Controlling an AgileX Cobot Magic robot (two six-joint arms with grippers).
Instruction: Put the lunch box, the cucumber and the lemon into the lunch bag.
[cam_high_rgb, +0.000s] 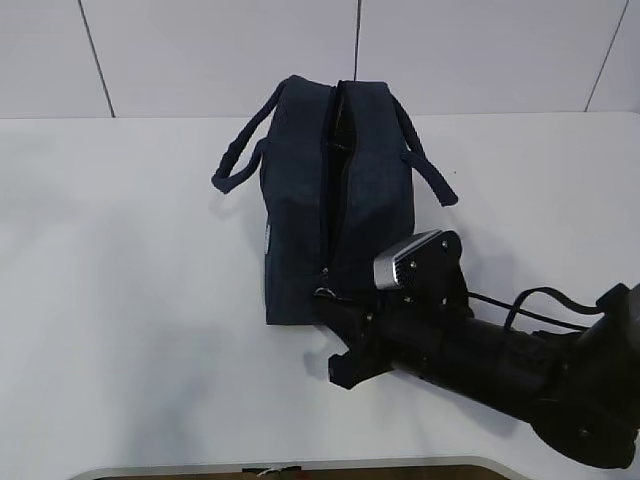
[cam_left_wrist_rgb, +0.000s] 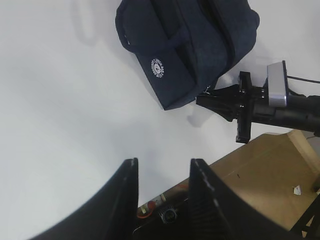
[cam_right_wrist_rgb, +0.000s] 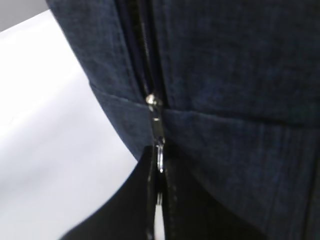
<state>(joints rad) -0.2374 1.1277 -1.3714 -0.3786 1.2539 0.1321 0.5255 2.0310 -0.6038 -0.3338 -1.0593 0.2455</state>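
The dark navy lunch bag (cam_high_rgb: 300, 200) stands in the middle of the white table, and a dark gap runs along its top. Its white round logo faces the left wrist view on the lunch bag (cam_left_wrist_rgb: 185, 55). My right gripper (cam_high_rgb: 335, 303) is at the bag's near end. In the right wrist view the lunch bag (cam_right_wrist_rgb: 240, 75) fills the frame, and the right gripper (cam_right_wrist_rgb: 159, 154) is shut on the silver ring pull (cam_right_wrist_rgb: 160, 161) below the zipper slider (cam_right_wrist_rgb: 151, 101). My left gripper (cam_left_wrist_rgb: 162, 167) hangs open and empty over the table's front left. The lunch box, cucumber and lemon are out of view.
The bag's two loop handles (cam_high_rgb: 232, 160) droop to either side. The right arm (cam_high_rgb: 500, 365) lies low across the table's front right. The table's front edge (cam_high_rgb: 300, 465) is close behind the gripper. A brown surface (cam_left_wrist_rgb: 270, 175) lies beyond that edge.
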